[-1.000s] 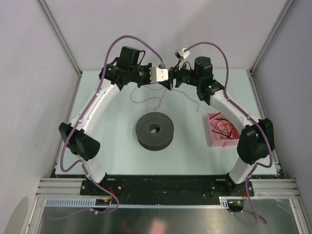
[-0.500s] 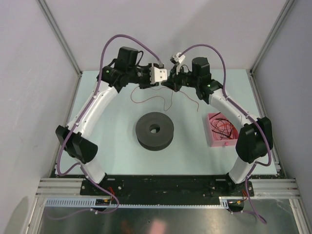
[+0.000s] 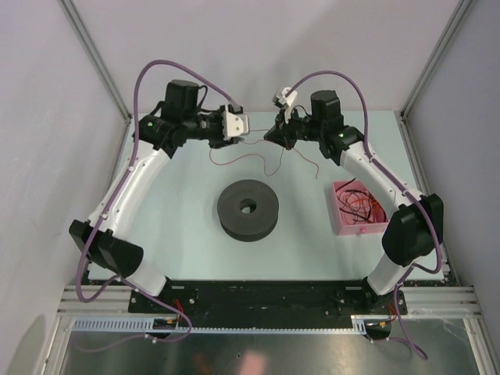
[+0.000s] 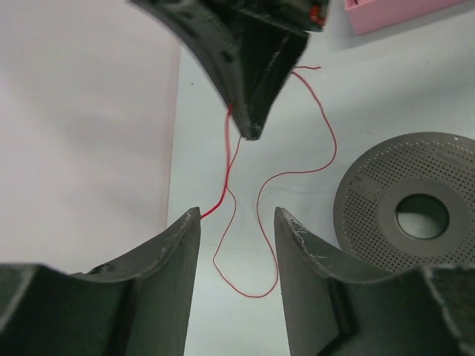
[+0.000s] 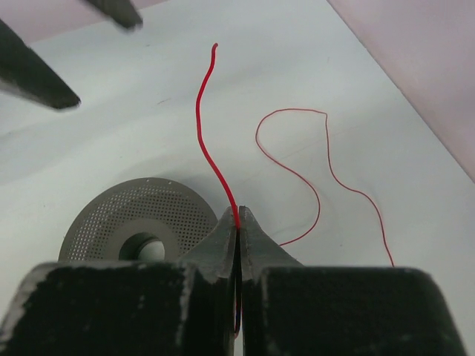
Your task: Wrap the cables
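The right gripper point(image 5: 237, 217) is pinched together on a thin red cable point(image 5: 205, 126) at the far middle of the table point(image 3: 180, 195). The cable's end is free, clear of the fingers of the left gripper point(image 4: 237, 215), whose jaws stand apart. Its slack curls loosely beyond the black spool point(image 3: 267, 212), and more cables point(image 3: 359, 205), red and dark, lie tangled in the pink tray point(image 3: 341, 222) on the right.

White arms point(image 3: 129, 183), black hands point(image 4: 237, 215) point(image 5: 237, 219), purple leads point(image 3: 169, 65)
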You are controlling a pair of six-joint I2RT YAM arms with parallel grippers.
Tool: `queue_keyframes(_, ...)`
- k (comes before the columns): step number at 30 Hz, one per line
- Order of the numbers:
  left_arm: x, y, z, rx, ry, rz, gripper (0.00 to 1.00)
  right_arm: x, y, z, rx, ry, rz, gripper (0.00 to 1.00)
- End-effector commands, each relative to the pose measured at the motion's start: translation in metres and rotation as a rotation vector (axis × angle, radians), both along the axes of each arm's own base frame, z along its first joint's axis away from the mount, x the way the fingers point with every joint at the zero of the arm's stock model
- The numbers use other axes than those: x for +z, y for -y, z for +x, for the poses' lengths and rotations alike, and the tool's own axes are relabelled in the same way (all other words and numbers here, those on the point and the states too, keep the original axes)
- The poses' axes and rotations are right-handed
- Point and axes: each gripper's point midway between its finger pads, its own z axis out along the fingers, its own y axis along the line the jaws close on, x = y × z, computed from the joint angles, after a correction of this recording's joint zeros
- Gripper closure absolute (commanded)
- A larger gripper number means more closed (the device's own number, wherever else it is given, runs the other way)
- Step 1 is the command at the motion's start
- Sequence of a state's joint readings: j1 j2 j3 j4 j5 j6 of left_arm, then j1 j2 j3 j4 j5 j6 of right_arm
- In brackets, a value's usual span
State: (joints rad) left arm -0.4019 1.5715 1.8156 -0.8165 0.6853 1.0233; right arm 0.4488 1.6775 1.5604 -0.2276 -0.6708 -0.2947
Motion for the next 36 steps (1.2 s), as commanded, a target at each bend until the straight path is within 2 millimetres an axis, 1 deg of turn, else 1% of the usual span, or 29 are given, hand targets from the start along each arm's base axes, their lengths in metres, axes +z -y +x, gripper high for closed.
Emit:
queue_keyframes(1,-0.003,0.011,-0.012,-0.077,0.138,0.084,0.52,0.036,-0.004,-0.012,0.033,0.066,0.023,1.0)
queue_keyframes(5,-0.01,0.016,-0.012,-0.085,0.18,0.139,0.59,0.036,-0.007,-0.019,0.045,0.044,0.029,1.0)
queue_keyframes(10,-0.013,0.016,-0.004,-0.071,0.196,0.166,0.66,0.034,-0.009,-0.026,0.061,0.03,0.031,1.0)
queue_keyframes(18,-0.032,0.008,0.009,-0.06,0.22,0.245,0.71,0.037,-0.009,-0.031,0.069,0.018,0.041,1.0)
queue_keyframes(25,-0.041,0.007,0.018,-0.054,0.223,0.266,0.73,0.037,-0.011,-0.036,0.088,0.005,0.052,1.0)
queue_keyframes(30,-0.042,0.008,0.022,-0.048,0.222,0.258,0.75,0.037,-0.011,-0.037,0.095,0.003,0.052,1.0)
queue_keyframes(36,-0.045,0.007,0.026,-0.037,0.203,0.252,0.89,0.039,-0.012,-0.038,0.102,0.005,0.057,1.0)
